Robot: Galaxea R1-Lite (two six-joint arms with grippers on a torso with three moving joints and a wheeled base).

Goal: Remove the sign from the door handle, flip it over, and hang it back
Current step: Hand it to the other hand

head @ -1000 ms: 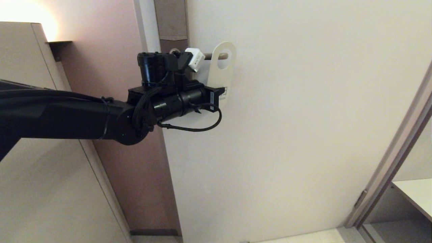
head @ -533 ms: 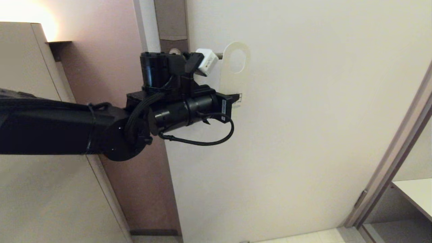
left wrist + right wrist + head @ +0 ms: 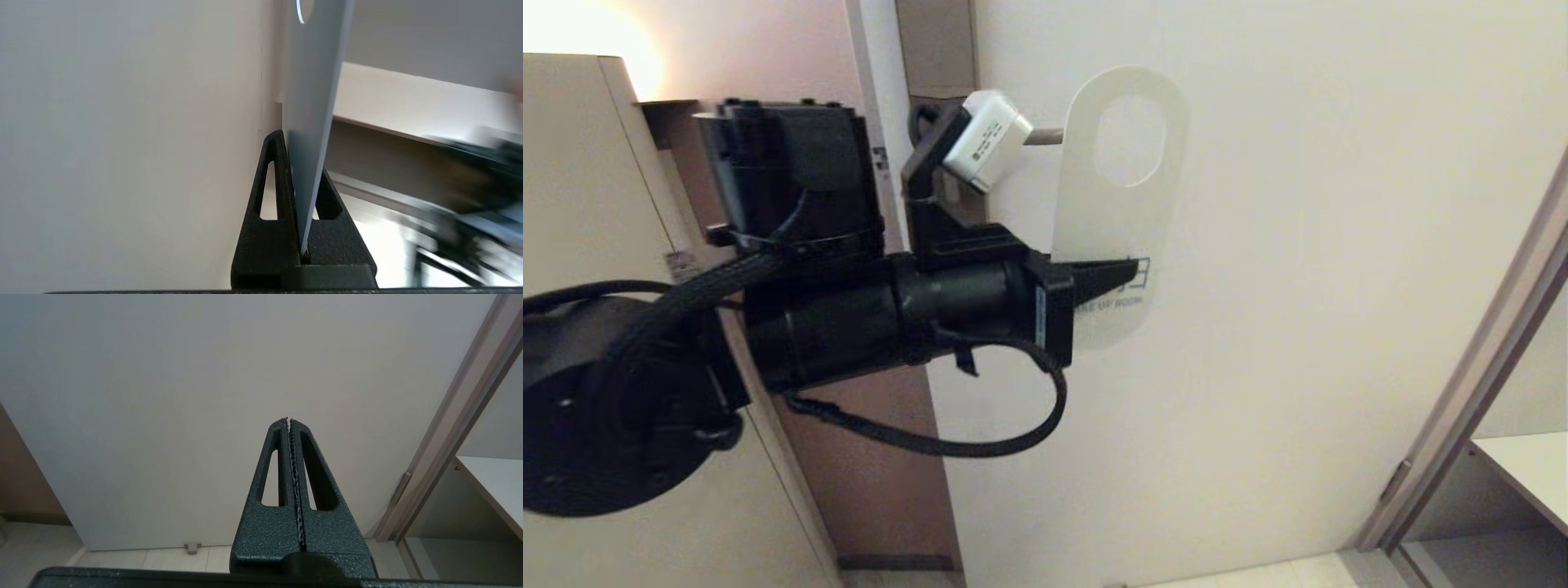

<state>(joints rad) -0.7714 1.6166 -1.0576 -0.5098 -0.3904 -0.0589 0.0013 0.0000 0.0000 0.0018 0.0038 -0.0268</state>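
The sign [image 3: 1115, 212] shows its white side with teal "MAKE UP ROOM" lettering and stands upright, clear of the door. Nothing passes through its oval hole. My left gripper [image 3: 1131, 269] is shut on the sign's lower part from the left. In the left wrist view the card [image 3: 312, 81] stands edge-on between the closed fingers of that gripper [image 3: 300, 155]. A short piece of the door handle [image 3: 1045, 136] shows between the wrist camera and the sign; my arm hides the rest. My right gripper [image 3: 289, 420] is shut and empty, pointing at the door lower down.
The pale door [image 3: 1298, 245] fills the view. A beige cabinet [image 3: 572, 204] stands at the left. The door frame [image 3: 1486, 351] and a white shelf [image 3: 1527, 474] are at the right. A door stop [image 3: 191, 547] sits on the floor.
My left gripper has carried the sign to the right, off the end of the handle, then back toward the head camera. The hole no longer has the lever through it.
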